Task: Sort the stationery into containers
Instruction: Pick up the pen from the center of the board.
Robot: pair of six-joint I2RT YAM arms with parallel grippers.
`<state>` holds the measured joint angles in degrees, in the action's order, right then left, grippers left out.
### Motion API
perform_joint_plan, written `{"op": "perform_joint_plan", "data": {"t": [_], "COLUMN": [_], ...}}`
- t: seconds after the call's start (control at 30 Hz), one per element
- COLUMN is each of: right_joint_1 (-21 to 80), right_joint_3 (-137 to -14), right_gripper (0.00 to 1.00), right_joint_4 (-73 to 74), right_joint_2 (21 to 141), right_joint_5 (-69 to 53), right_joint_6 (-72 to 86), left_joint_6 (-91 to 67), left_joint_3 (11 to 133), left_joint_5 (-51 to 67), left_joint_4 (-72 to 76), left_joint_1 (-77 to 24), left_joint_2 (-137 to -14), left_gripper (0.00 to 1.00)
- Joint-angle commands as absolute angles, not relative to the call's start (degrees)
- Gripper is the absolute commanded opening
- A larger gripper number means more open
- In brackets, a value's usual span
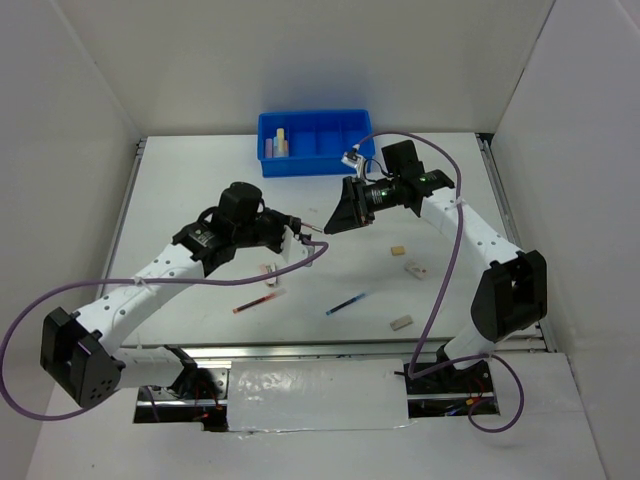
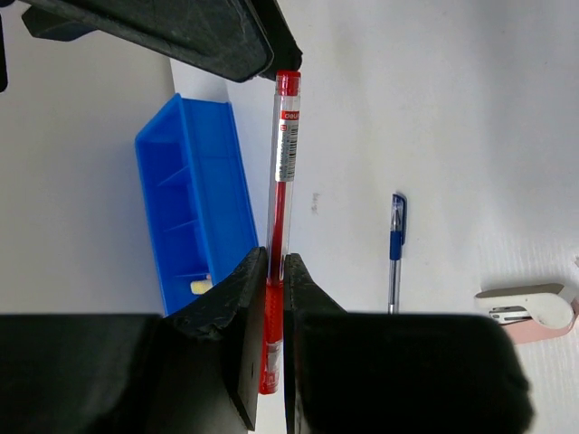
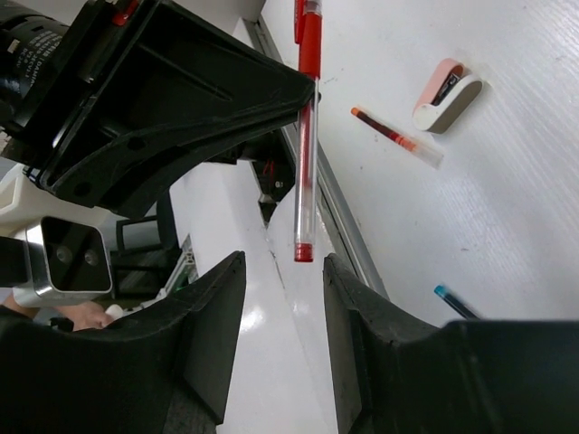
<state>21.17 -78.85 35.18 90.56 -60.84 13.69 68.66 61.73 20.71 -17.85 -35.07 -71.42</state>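
My left gripper (image 1: 296, 236) (image 2: 274, 264) is shut on a thin red pen (image 2: 281, 181) and holds it above the table, its free end pointing at my right gripper (image 1: 337, 221). In the right wrist view the right gripper (image 3: 283, 262) is open, and the red pen's (image 3: 307, 136) end hangs level with its fingertips, between them and touching neither. The blue four-compartment tray (image 1: 345, 160) (image 2: 226, 208) stands at the back. A pale yellow bar (image 1: 282, 139) stands in its leftmost compartment.
On the table lie an orange-tipped marker (image 1: 259, 301) (image 3: 395, 136), a blue pen (image 1: 345, 303) (image 2: 395, 253), a pink-and-white piece (image 1: 268, 270) (image 2: 534, 309) (image 3: 448, 90), and three small erasers (image 1: 398, 251), (image 1: 415, 269), (image 1: 401, 322).
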Motion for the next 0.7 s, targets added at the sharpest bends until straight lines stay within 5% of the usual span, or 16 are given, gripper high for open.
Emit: {"op": "perform_joint_plan", "data": {"t": [0.0, 0.67], "right_joint_1": [21.44, 22.85], "right_joint_3": [-80.42, -81.65], "right_gripper": [0.47, 0.40], "right_joint_4": [33.84, 34.72], "right_joint_2": [89.73, 92.72], "right_joint_5": [-61.96, -61.52], "right_joint_6": [14.07, 13.18], "left_joint_6": [65.74, 63.81], "left_joint_3": [62.40, 62.67], "left_joint_5": [20.39, 21.44], "left_joint_4": [-15.38, -13.10], "left_joint_1": [-35.42, -35.42], "left_joint_2": [-72.07, -72.60], "left_gripper": [0.00, 0.00]}}
